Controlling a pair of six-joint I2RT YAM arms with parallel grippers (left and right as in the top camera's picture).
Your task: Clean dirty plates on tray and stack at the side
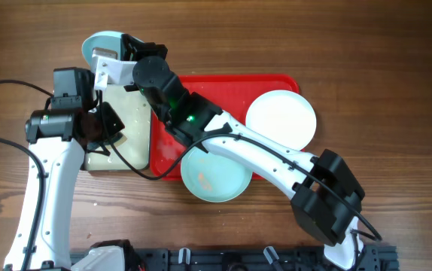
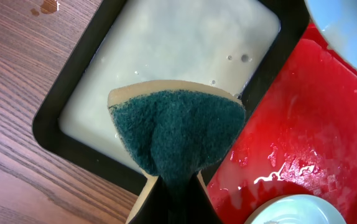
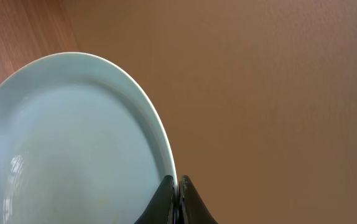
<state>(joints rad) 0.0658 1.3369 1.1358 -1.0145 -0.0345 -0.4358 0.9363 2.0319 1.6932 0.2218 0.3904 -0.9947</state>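
Note:
The red tray (image 1: 227, 90) lies mid-table. A white plate (image 1: 281, 119) sits on its right end. A pale turquoise plate (image 1: 214, 177) with small stains sits at its front edge. My right gripper (image 1: 126, 49) reaches across to the far left. It is shut on the rim (image 3: 177, 186) of a second turquoise plate (image 1: 99, 45), (image 3: 73, 143), held over the wood beyond the black-rimmed tray. My left gripper (image 1: 104, 128) is shut (image 2: 175, 199) on a green-and-yellow sponge (image 2: 178, 130) above the black-rimmed tray. The wet red tray (image 2: 303, 137) shows beside it.
The smaller black-rimmed tray (image 1: 122, 143), (image 2: 166, 56) holds pale cloudy liquid and stands against the red tray's left side. My right arm crosses over the red tray's left half. Cables run along my two arms. A small spill marks the wood (image 2: 48, 7).

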